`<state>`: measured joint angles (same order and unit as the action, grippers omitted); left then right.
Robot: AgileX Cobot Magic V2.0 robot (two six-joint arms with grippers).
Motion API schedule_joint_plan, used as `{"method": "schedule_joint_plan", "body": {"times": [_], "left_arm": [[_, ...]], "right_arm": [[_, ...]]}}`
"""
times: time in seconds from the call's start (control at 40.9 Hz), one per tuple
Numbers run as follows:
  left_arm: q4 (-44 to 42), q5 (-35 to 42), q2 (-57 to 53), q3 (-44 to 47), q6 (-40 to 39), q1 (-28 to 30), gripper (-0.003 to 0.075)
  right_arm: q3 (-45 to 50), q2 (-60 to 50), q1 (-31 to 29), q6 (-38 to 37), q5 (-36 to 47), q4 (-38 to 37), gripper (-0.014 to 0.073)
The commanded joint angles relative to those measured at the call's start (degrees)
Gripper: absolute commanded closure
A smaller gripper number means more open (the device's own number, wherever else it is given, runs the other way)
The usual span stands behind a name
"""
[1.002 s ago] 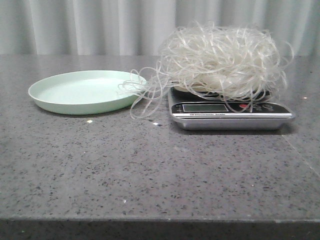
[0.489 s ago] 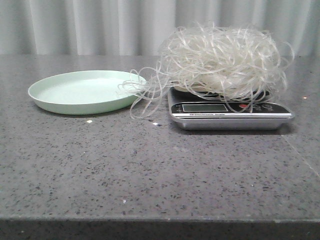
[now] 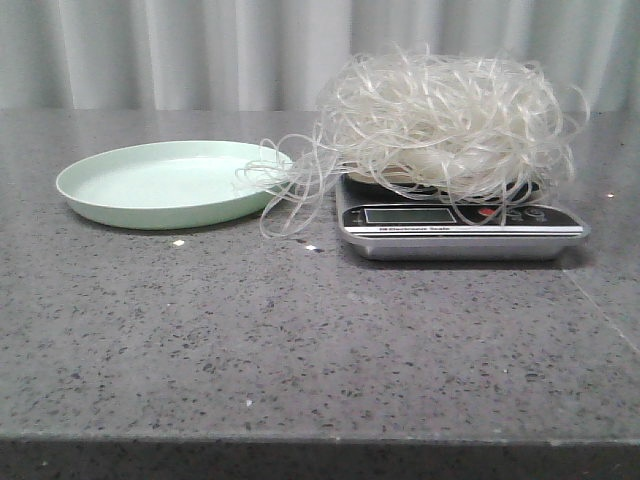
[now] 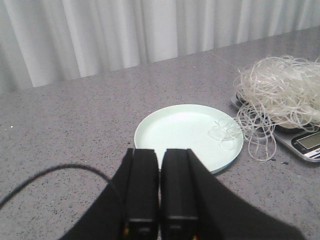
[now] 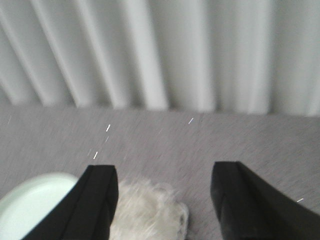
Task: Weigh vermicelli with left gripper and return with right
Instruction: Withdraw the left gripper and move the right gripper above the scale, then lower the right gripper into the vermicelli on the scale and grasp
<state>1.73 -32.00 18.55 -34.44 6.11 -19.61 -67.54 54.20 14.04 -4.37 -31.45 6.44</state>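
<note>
The vermicelli (image 3: 440, 125), a big tangle of whitish translucent strands, lies heaped on the silver kitchen scale (image 3: 460, 228), with loose loops trailing left onto the pale green plate (image 3: 165, 185). Neither arm shows in the front view. In the left wrist view my left gripper (image 4: 160, 155) is shut and empty, held back from the plate (image 4: 180, 132), with the vermicelli (image 4: 280, 92) off to one side. In the blurred right wrist view my right gripper (image 5: 165, 172) is open, high over the vermicelli (image 5: 147, 212), which shows between its fingers.
The scale's display (image 3: 405, 215) faces the front. A white pleated curtain (image 3: 250, 50) closes the back of the grey speckled table (image 3: 300, 340). A black cable (image 4: 50, 175) runs beside my left gripper. The plate's edge (image 5: 30, 205) shows in the right wrist view.
</note>
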Motion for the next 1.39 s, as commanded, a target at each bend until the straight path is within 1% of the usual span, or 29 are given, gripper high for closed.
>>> {"method": "schedule_joint_plan", "body": {"times": [0.0,0.073,0.171,0.244,0.44,0.538,0.66,0.929,1.149,1.246,1.32,1.369], "left_arm": [[0.2,4.5,0.5,-1.4,-0.6,0.2,0.0583],[0.1,4.5,0.5,-1.4,-0.6,0.2,0.0583],[-0.2,4.5,0.5,-1.4,-0.6,0.2,0.0583],[-0.8,4.5,0.5,-1.4,-0.6,0.2,0.0583],[-1.7,4.4,0.5,-1.4,-0.6,0.2,0.0583],[-1.7,4.4,0.5,-1.4,-0.6,0.2,0.0583],[-1.7,4.4,0.5,-1.4,-0.6,0.2,0.0583],[-1.7,4.4,0.5,-1.4,-0.6,0.2,0.0583],[-2.3,4.3,0.5,-1.4,-0.6,0.2,0.0583],[-2.3,3.9,0.5,-1.4,-0.6,0.2,0.0583],[-2.3,3.5,0.5,-1.4,-0.6,0.2,0.0583],[-2.3,3.4,0.5,-1.4,-0.6,0.2,0.0583]], "right_arm": [[-3.8,4.3,4.4,3.2,-0.5,0.4,0.0074],[-4.4,7.7,7.8,6.8,-1.8,0.4,0.0071],[-4.4,12.4,11.1,12.1,-3.0,0.4,0.0022],[-4.4,15.2,11.9,13.6,-4.4,0.4,-0.002],[-4.4,20.8,11.9,14.1,-8.4,0.1,-0.0027],[-4.4,22.6,11.9,16.0,-9.3,0.0,-0.0027],[-4.4,24.4,11.9,16.0,-9.4,-1.4,-0.0027],[-4.4,27.8,11.9,16.0,-9.6,-8.5,-0.0027],[-4.4,31.1,11.8,16.0,-9.8,-8.6,-0.0026],[-4.4,31.9,11.7,16.0,-10.3,-8.6,0.0003],[-4.4,32.2,11.7,16.0,-10.7,-8.6,0.0071],[-4.4,32.2,11.7,16.0,-10.8,-8.6,0.0143]]}}
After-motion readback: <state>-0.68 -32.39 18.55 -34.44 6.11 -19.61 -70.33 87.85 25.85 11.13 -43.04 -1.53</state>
